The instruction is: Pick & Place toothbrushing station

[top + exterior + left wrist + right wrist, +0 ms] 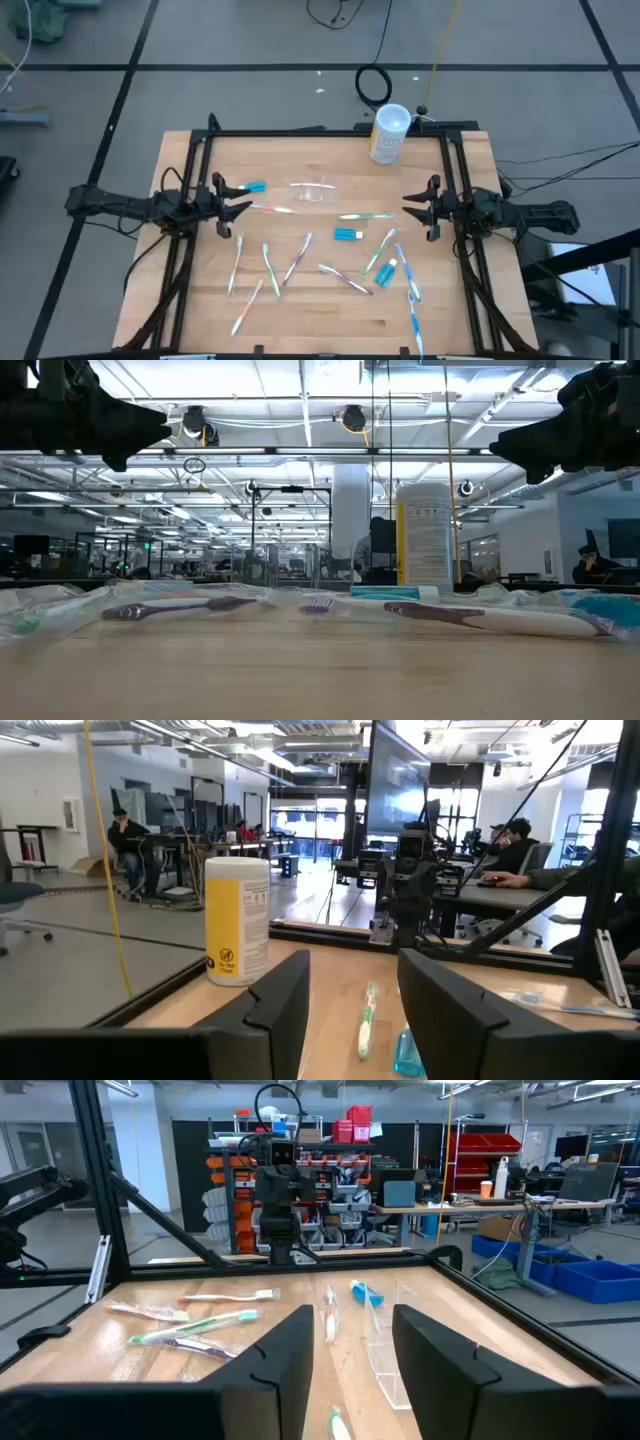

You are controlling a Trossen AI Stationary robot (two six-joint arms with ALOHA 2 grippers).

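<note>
The clear plastic holder (317,190) lies on the wooden table between my two grippers, apparently on its side; it also shows in the right wrist view (386,1342). Several pastel toothbrushes (300,258) and three teal white-capped tubes (347,234) (253,187) (386,272) lie flat and scattered on the table. My left gripper (232,197) hovers open above the table's left side, near one tube. My right gripper (415,205) hovers open above the right side. Both are empty and point at each other.
A tall white canister with a yellowish label (388,133) stands upright at the table's far edge, right of centre. A black frame (320,131) runs along the table's far, left and right edges. People sit at desks in the room beyond.
</note>
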